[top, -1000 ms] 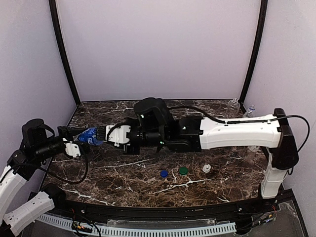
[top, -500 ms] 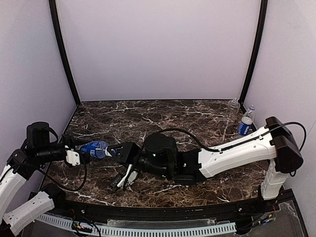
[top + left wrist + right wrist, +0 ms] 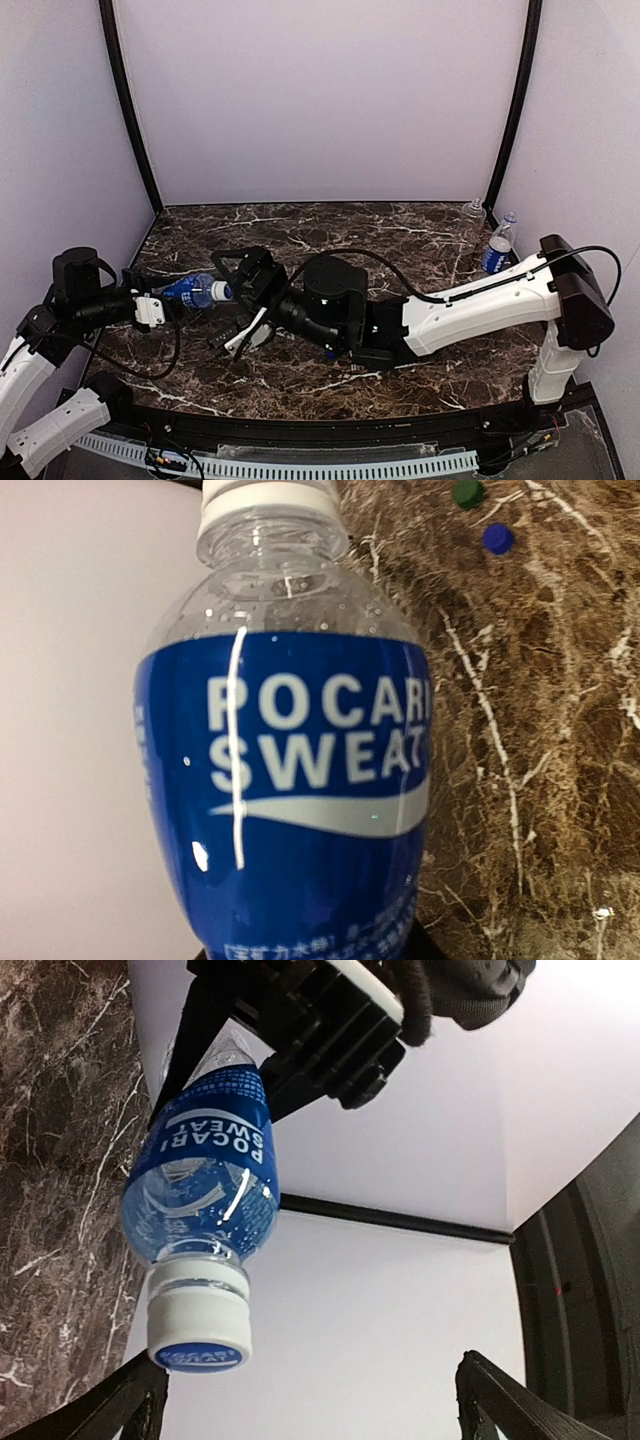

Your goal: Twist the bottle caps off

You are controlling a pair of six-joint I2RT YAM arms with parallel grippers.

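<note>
Right wrist view: left jaws clamp the blue-labelled bottle (image 3: 200, 1175), right jaws gape wide, empty.

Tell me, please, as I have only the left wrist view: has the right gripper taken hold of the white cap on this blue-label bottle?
Observer: No. The right gripper is wide open; the cap of the blue-label bottle faces its fingers, ungripped.
Operator: Is that bottle held upright?
Observer: No. The left gripper holds it by the base, roughly level above the table, cap toward the right arm.
Operator: Are other bottles in sight?
Observer: Yes, a second blue-label bottle and a clear bottle stand at the far right corner.
</note>
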